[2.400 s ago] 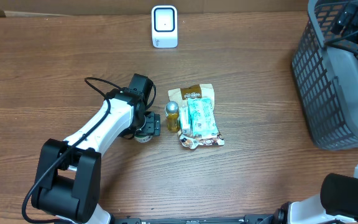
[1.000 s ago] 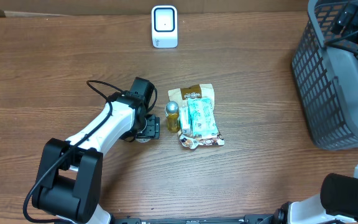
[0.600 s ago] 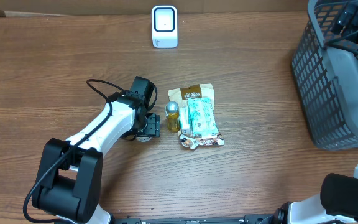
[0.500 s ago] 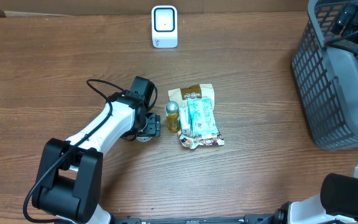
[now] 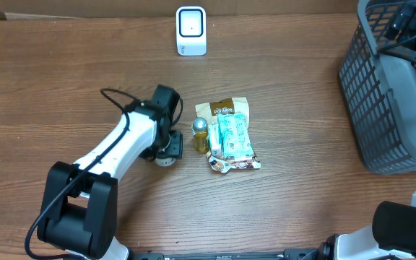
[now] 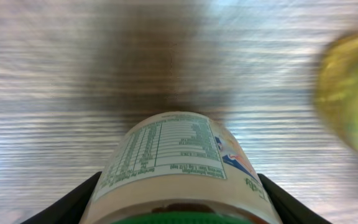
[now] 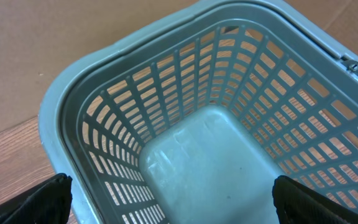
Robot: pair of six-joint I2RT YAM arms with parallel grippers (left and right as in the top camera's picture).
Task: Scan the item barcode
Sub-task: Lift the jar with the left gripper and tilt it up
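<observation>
White plastic with a glossy printed label and a green cap: the white bottle looks light, stiff and rather slippery, and round enough to roll or spin between flat pads. My judgement is to hold it across the middle of the body, square to its axis. The barcode panel should stay uncovered so it can be turned towards the scanner.

The bottle stands upright on the bench, well apart from the scanner on the robot's side and a little to its left. The left claw is part-way open around it, with fingers against both flanks. Whether they actually press on it cannot be told from the blurred wrist view.

The right claw is spread wide and holds nothing. It hangs over the basket, which stands far to the right of the scanner.

Counted:
- One white bottle.
- One small yellow bottle with a silvery cap, nearer the robot than the scanner and just beside the white one.
- One heap of packets touching the yellow bottle. It has a brown-topped pouch and teal-printed packs, but the exact number is not clear.
- One scanner and one basket.
</observation>
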